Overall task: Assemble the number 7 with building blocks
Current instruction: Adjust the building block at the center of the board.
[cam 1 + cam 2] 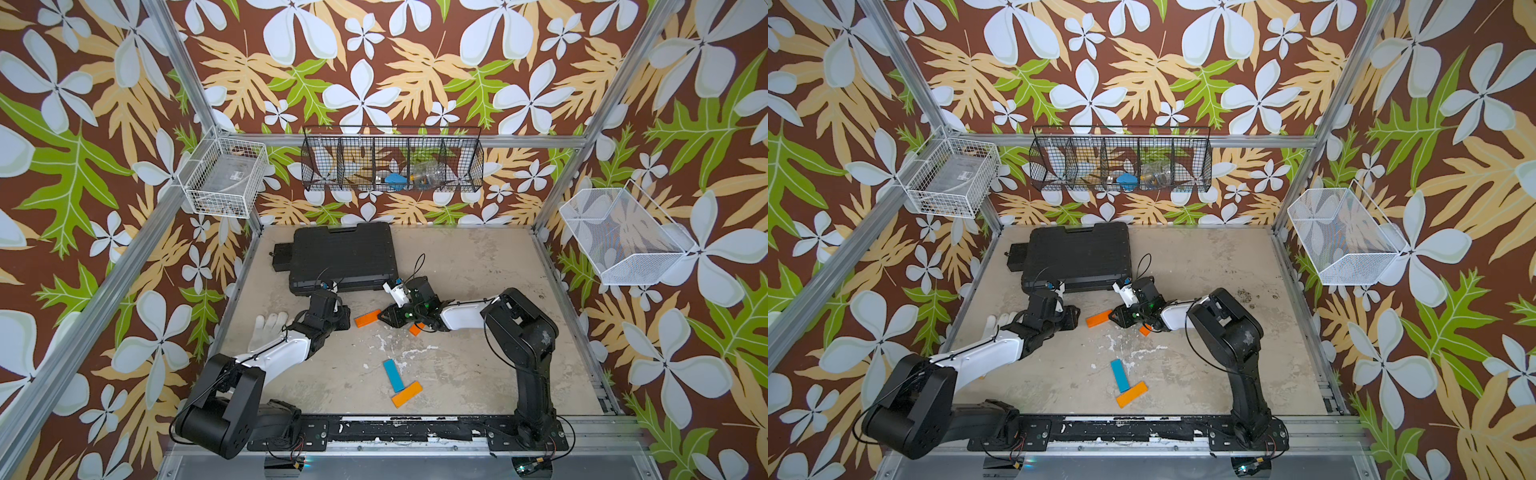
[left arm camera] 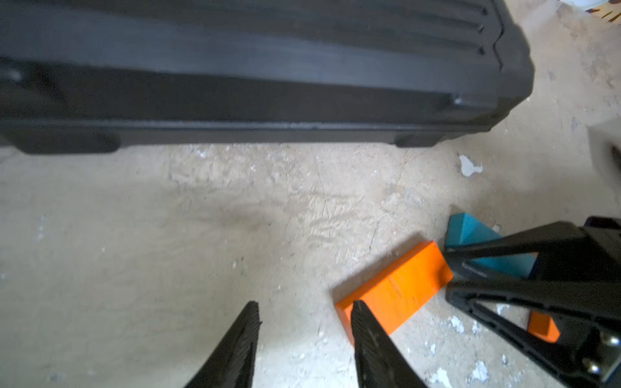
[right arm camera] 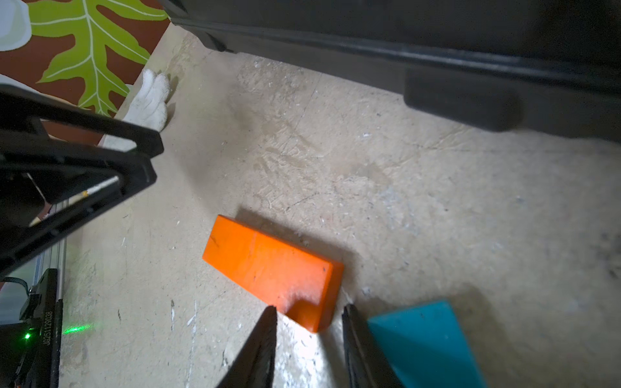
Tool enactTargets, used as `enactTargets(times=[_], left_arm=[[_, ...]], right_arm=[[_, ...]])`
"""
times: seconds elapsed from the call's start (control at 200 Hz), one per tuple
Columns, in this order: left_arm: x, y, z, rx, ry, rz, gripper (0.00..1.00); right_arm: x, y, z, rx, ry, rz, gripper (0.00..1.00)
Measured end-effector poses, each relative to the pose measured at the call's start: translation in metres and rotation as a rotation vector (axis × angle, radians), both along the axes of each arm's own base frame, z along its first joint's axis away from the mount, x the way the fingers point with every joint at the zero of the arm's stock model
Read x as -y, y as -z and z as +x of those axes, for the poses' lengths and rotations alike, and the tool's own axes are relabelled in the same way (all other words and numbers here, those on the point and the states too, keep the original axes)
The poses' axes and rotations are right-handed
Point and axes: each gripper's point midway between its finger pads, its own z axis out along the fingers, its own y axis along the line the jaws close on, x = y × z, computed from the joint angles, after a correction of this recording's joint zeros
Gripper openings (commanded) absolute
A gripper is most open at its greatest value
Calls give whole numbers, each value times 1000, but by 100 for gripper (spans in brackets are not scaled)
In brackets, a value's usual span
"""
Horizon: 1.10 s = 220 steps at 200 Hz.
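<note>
Stained table (image 1: 457, 374); black case (image 1: 343, 255) at its back left. Left pincer (image 2: 305, 307) released, empty, beside one end of the middle orange block (image 1: 368, 318). Right pincer (image 3: 309, 312) parted, gripping nothing, tips at that block's other end, over a blue block (image 3: 426, 342) and a half-hidden orange block (image 1: 414, 329). Near the front edge, front blue block (image 1: 393, 375) touching front orange block (image 1: 407, 394) at an angle.

Your scuffed table (image 1: 478, 270) carries: black case (image 1: 340, 253), far left; white glove (image 1: 268, 328), left edge; orange bar (image 1: 368, 318), mid-table; blue bar (image 1: 393, 375) touching a second orange bar (image 1: 407, 394), near the front edge.
</note>
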Motion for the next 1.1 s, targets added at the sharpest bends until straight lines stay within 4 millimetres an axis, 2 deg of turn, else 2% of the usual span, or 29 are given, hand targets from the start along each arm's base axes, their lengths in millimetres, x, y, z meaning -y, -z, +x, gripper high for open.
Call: enactTargets(times=[0.095,0.26,0.55,0.701,0.831,1.101], left_arm=[[5,12,-9,-48,12,-42,48],[18,34,-24,-128,44,-127,40],[33,29,-24,-130,61,-231,30],[37,24,-18,-117,64,-255,26],[41,22,-14,-115,73,-270,23],[42,32,-7,-135,56,-266,15]], right_arm=[[1,0,1,2,3,-1,38],[2,0,2,4,4,-2,37],[6,0,2,-16,4,17,34],[1,1,-1,-55,-15,69,27],[-4,2,-7,-94,-33,104,27],[-3,1,-5,-107,-18,113,23]])
